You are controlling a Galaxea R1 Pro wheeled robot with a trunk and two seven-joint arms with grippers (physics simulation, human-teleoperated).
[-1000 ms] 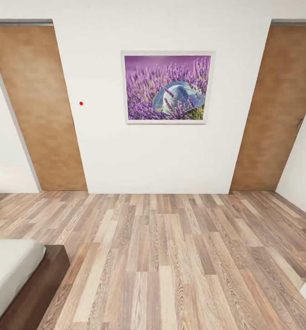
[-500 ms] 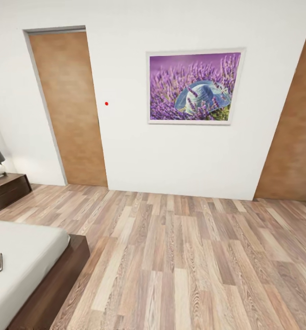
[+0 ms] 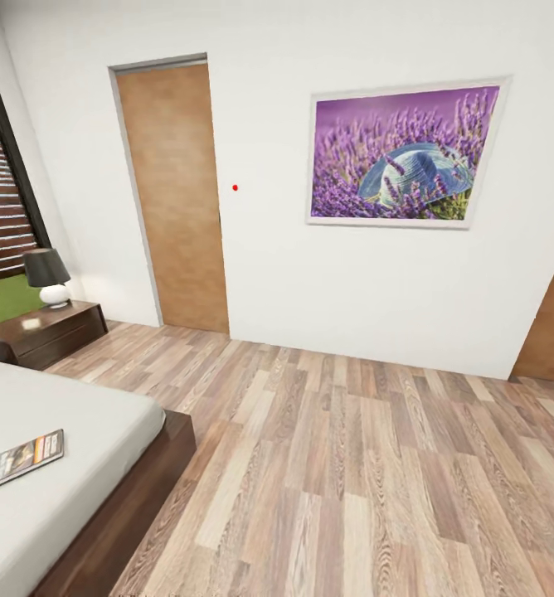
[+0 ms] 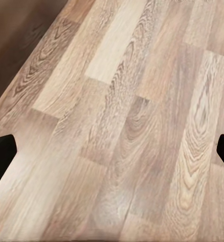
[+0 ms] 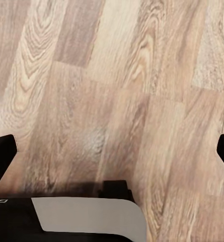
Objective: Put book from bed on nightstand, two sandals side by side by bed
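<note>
1. A thin paperback book with a dark cover and orange band [image 3: 26, 457] lies flat on my left, on the white mattress.
2. The low white bed with a dark brown wooden frame [image 3: 140, 489] stands on wood planks.
3. A dark reddish-brown nightstand [image 3: 45, 333] sits beyond it, by the window.

black claw fingertips [image 4: 1, 156] at both wrist views' edges; a black-and-grey body panel [image 5: 86, 219] with faint lettering

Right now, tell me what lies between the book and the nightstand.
In the head view, only bare white mattress of the bed lies between the book and the nightstand; a lamp stands on the nightstand.
</note>
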